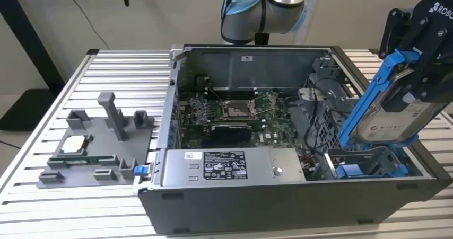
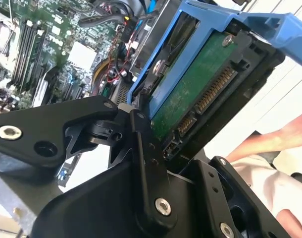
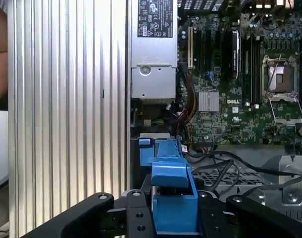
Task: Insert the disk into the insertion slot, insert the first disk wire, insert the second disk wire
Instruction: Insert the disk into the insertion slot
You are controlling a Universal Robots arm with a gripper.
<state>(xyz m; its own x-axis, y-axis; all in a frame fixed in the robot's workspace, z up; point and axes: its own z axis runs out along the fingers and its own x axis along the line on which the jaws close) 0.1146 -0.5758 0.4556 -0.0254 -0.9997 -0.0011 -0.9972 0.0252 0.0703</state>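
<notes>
My gripper (image 1: 419, 72) is shut on the disk (image 1: 396, 117), a hard drive with a silver-white label in a bright blue carrier. It hangs steeply tilted above the front corner of the open case, at the exterior view's right. Its lower edge is just over the insertion slot (image 1: 368, 162), a grey drive cage with blue latch tabs (image 1: 354, 171). The second wrist view has the disk's green circuit board (image 2: 190, 94) and connector facing the camera, beside the black fingers (image 2: 141, 148). In the first wrist view the blue carrier (image 3: 171, 183) sits between the fingers. Dark cables (image 1: 315, 117) lie loose beside the cage; I cannot tell which are the disk wires.
A labelled grey power-supply box (image 1: 230, 167) fills the case front beside the cage, with the motherboard (image 1: 234, 112) behind it. A grey fixture (image 1: 99, 143) with small parts stands on the slatted table at the exterior view's left. A person's arm (image 2: 275, 144) is beyond the table's edge.
</notes>
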